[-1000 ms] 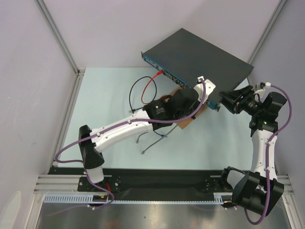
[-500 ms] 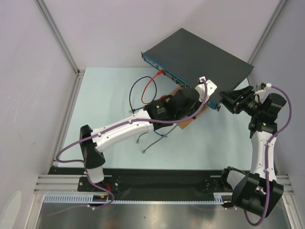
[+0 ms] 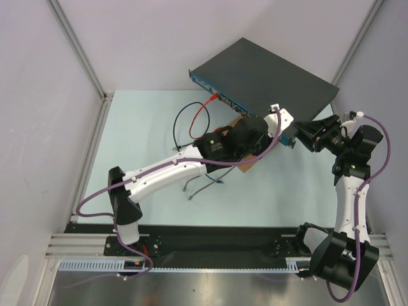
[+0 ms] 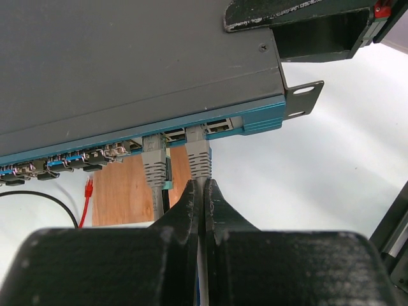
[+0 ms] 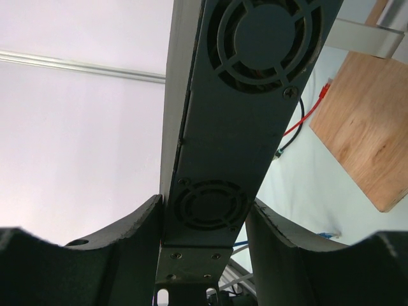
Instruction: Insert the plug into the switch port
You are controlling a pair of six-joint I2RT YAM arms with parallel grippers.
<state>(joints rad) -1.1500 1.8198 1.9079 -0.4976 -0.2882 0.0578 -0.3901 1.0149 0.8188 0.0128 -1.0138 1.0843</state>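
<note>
Final seating, I judge: the left gripper (image 4: 199,186), pinched shut on the plug (image 4: 198,154), holds it nosed into a port (image 4: 194,130) near one end of the switch (image 4: 127,57) (a neighbouring plug (image 4: 153,162) sits just beside); the right gripper (image 5: 204,215) clamps the switch endwise; next, a straight push home.

We found the top view bright, evenly lit from overhead, shadows soft. At the left wrist the table (image 4: 344,166) glared white; the plug (image 4: 198,150) was sharp, the left gripper (image 4: 199,185) blurred. At the right wrist the switch (image 5: 242,127) sat shaded, the right gripper (image 5: 205,203) soft.
</note>
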